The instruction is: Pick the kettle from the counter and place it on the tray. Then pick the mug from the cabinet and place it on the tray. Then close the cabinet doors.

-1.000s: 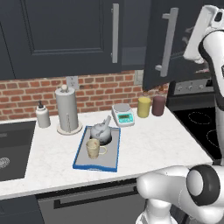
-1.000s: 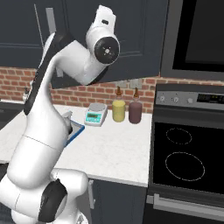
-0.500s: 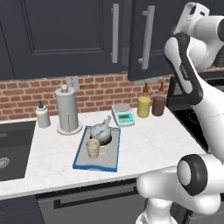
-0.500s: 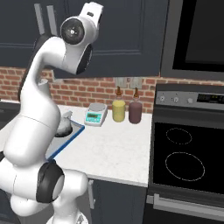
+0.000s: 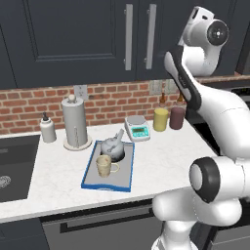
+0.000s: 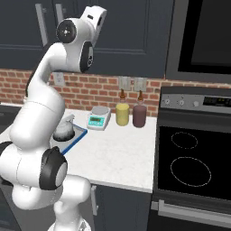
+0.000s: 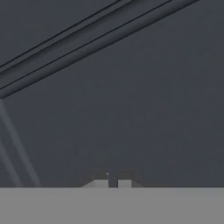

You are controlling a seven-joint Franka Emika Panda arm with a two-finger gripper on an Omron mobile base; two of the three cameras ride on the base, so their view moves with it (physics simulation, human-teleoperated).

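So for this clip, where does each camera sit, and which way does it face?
Left base view: behind the arm's left, looking over the counter, tray and cabinet doors; arm at right.
Right base view: behind its right, facing the stove; arm at left.
Hand view: on the hand, facing a dark door panel; gripper at the bottom.
Both base views share the kettle and scale.

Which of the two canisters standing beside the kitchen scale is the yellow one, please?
The yellow canister is the one right next to the scale; the dark maroon canister stands on its far side, nearer the stove.
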